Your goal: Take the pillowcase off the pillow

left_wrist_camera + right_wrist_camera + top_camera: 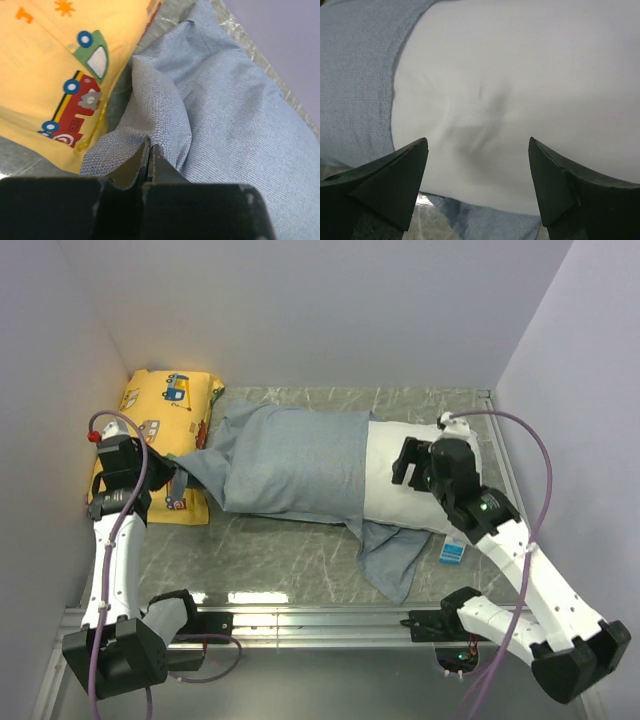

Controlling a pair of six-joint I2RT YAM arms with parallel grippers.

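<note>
On the marbled worktop (280, 550), the pillowcase (290, 465) is covering only the left part of the white pillow (385, 485), whose bare right end is lying exposed beneath the right claw (405, 465). The left claw (150, 155) is pinching a fold at the case's far left end, pressed tight on the blue-grey cloth just beside the yellow vehicle-print pillow (165, 405) in the back-left corner. The right claw is hovering with its fingers (395, 170) spread wide over a dimpled patch of white fabric, gripping nothing. The stripping looks about half done. To finish cleanly, the right claw would likely need to be closing deep on the pillow itself, clear of the case's hem, anchoring it while the left is drawing the cloth leftward along the pillow's length. The wall (60, 360) and the yellow pillow are leaving little room there, so short pulls may be serving better, and the loose flap (390, 560) trailing toward the near edge could be snagging.
</note>
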